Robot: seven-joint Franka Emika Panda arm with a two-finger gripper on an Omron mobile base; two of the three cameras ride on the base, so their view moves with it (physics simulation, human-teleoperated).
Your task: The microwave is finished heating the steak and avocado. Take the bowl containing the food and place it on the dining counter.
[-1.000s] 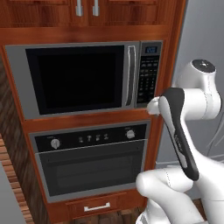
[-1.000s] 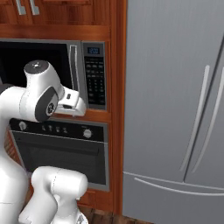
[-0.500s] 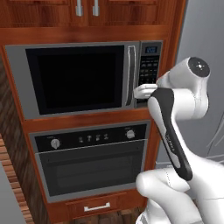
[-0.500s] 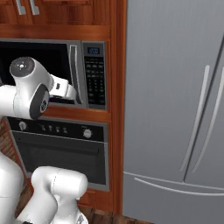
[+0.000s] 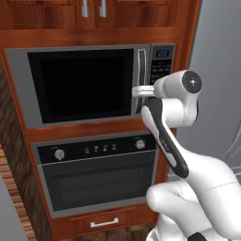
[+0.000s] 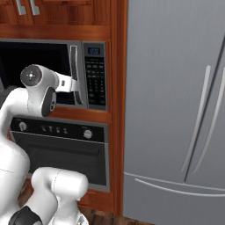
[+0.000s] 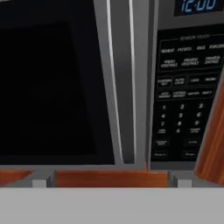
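We see the microwave (image 5: 89, 84) built into reddish wood cabinetry, its black glass door shut and flush with the steel frame, so nothing inside can be made out through the dark glass. Its vertical bar handle (image 5: 140, 77) runs down the right side of the door, and the dark keypad panel (image 5: 161, 70) sits just to the right of that, with a small blue display at its top. Our fingers (image 7: 109, 183) are spread wide, holding nothing; in the hand view one tip (image 7: 40, 180) rises below the dark door glass and the other below the keypad, so the handle (image 7: 120, 87) lies between them higher up in that view. From the left base view the white hand (image 5: 143, 91) reaches level toward the lower part of the handle, very near it, though we cannot tell whether it touches. In the right base view the same hand (image 6: 70, 83) points at the handle from the left. Below the microwave is an oven (image 5: 101, 174) with knobs and a dark window, and under it a small wooden drawer (image 5: 106, 220). A tall steel-grey refrigerator (image 6: 176, 110) stands just right of the cabinet column.
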